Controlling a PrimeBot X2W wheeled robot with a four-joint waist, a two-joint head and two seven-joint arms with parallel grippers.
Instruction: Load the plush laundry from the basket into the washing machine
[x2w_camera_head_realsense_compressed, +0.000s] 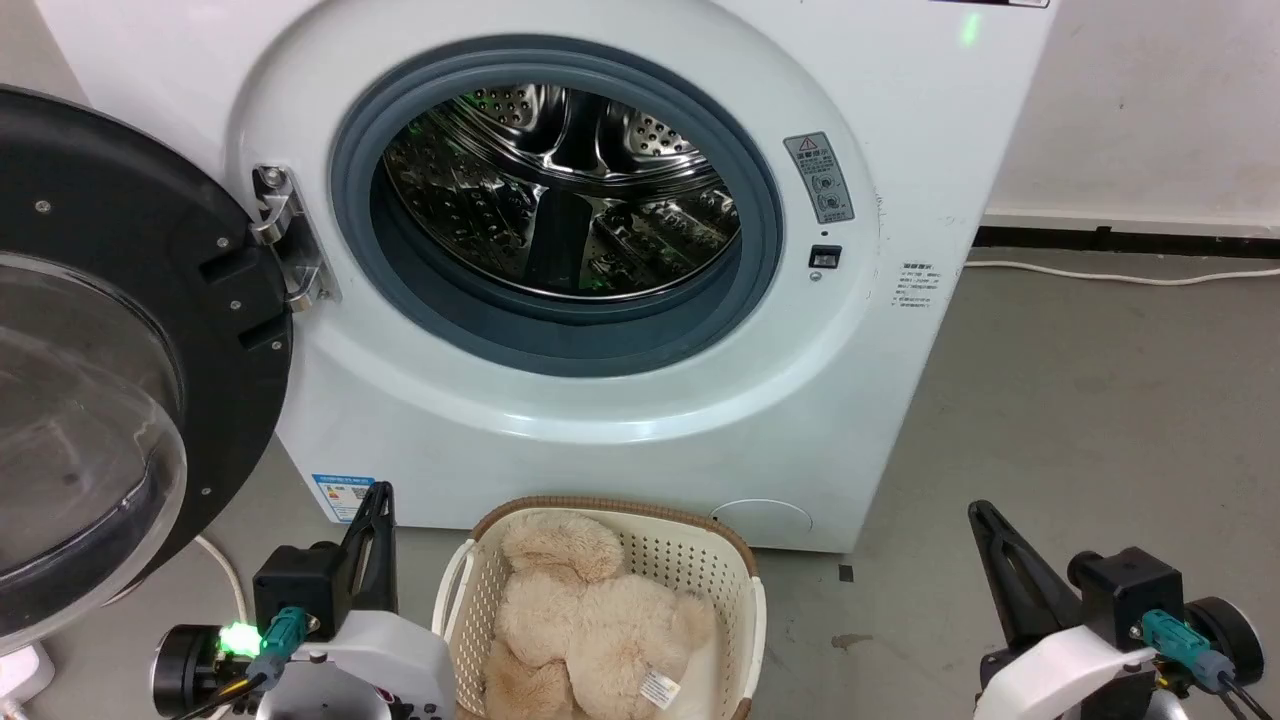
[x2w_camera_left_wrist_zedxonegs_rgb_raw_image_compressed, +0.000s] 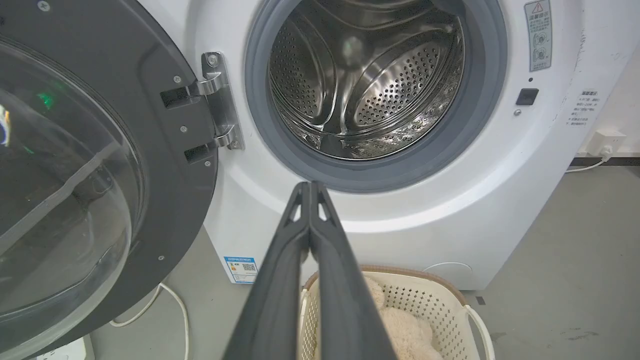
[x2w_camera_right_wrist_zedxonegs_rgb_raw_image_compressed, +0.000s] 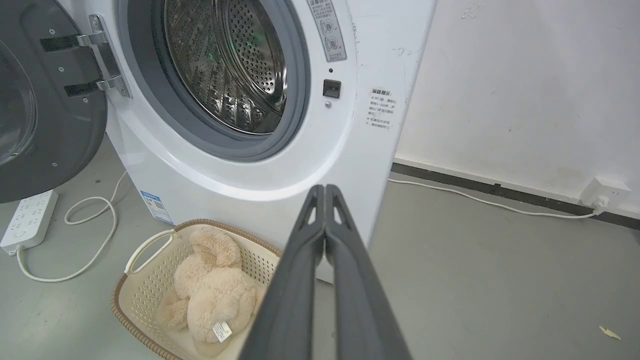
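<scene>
Grey floor (x2w_camera_head_realsense_compressed: 1080, 420), white wall (x2w_camera_head_realsense_compressed: 1150, 100) for backdrop. Found door (x2w_camera_head_realsense_compressed: 100, 300) swung open at 9 o'clock. Logged left gripper (x2w_camera_head_realsense_compressed: 380, 492) at 7 o'clock, closed tight, holding nothing. Saw plush (x2w_camera_head_realsense_compressed: 590, 620) lying whole in basket (x2w_camera_head_realsense_compressed: 610, 508) at 6 o'clock, just before washer (x2w_camera_head_realsense_compressed: 900, 150). Saw drum (x2w_camera_head_realsense_compressed: 560, 190) bare at 12. Logged right gripper (x2w_camera_head_realsense_compressed: 978, 510) at 5 o'clock, closed tight, empty. Judge nothing loaded yet: grasp, lift, insertion all remain.

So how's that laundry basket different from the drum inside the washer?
The basket is cream plastic with a brown rim; the drum is shiny steel. The basket holds the plush toy; the drum looks empty. The basket sits on the floor, open upward, while the drum faces out through the round front port of the washing machine. Both have walls full of small holes.
</scene>
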